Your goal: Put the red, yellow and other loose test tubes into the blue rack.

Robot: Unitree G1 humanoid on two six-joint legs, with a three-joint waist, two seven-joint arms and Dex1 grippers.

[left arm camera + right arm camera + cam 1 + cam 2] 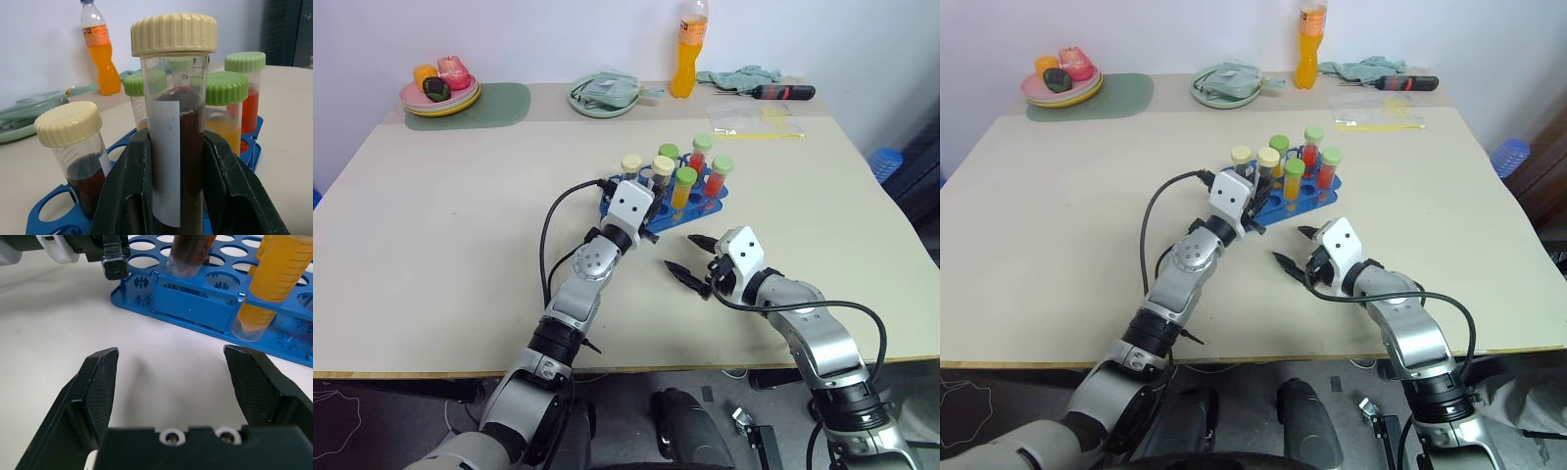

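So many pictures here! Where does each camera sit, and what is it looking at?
Left and right eye views: on the head, looking down over both arms at the table and blue rack.
Left wrist view: along the left gripper, shut on the cream-capped maroon tube at the rack.
Right wrist view: along the open right gripper, low over the table, facing the rack's side.
Shared: both wrist views show the rack with its tubes.

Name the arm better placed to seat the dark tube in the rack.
Left: its pincer is shut on the cream-capped dark tube at the rack. The right pincer is open and empty.
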